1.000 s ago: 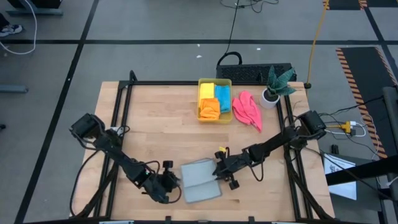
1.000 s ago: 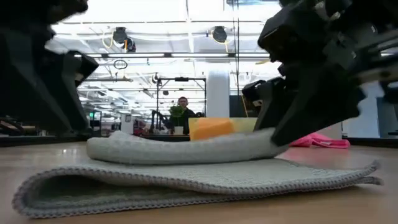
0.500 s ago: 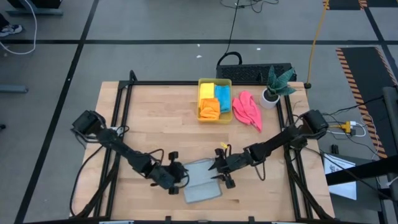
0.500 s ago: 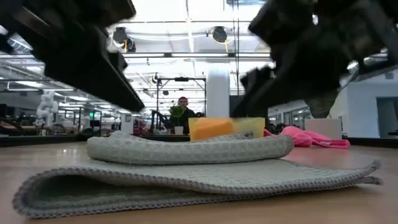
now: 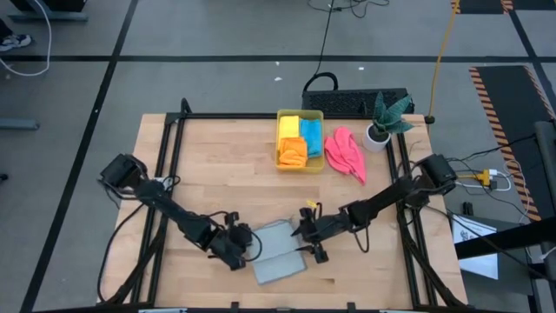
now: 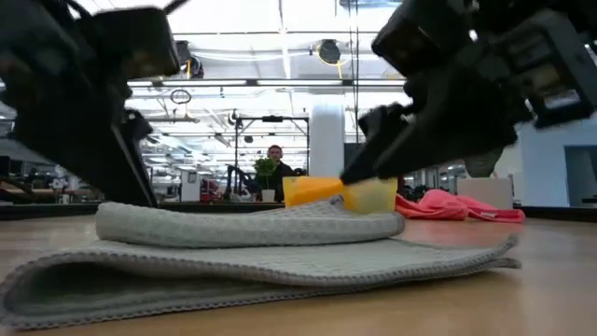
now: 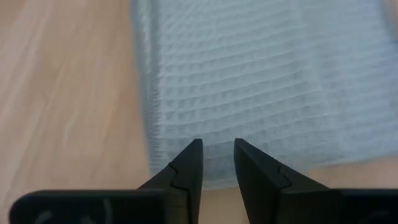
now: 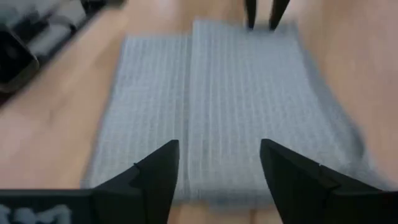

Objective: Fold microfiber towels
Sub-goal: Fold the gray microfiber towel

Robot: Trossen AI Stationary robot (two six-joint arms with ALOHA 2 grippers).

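Note:
A light grey microfiber towel (image 5: 280, 255) lies near the table's front edge, folded over, its narrower upper layer (image 6: 252, 224) resting on the wider lower one. My left gripper (image 5: 252, 246) is at the towel's left edge, its fingers (image 7: 193, 162) a narrow gap apart; across the towel, the right wrist view shows them (image 8: 252, 15). My right gripper (image 5: 300, 241) hangs partly open just over the towel's right edge (image 8: 217, 180), with nothing between its fingers. My left gripper slants down from the table's left onto the towel's left edge (image 7: 186, 134). Its fingertips stand over that edge with no cloth gathered between them, and I cannot tell whether they touch it.
A yellow bin (image 5: 300, 111) at the table's far middle holds yellow, blue and orange towels. Right of it lies a pink towel (image 5: 345, 154), then a potted plant (image 5: 382, 122). Black frame rails run along the table's sides. A person (image 6: 273, 154) stands far behind the table.
My right gripper has opened and let go of the upper layer's right end, which now lies flat. My left gripper has moved toward the far edge and right, up to the towel's left edge, and rolled. The towel has shifted a little toward the table's left.

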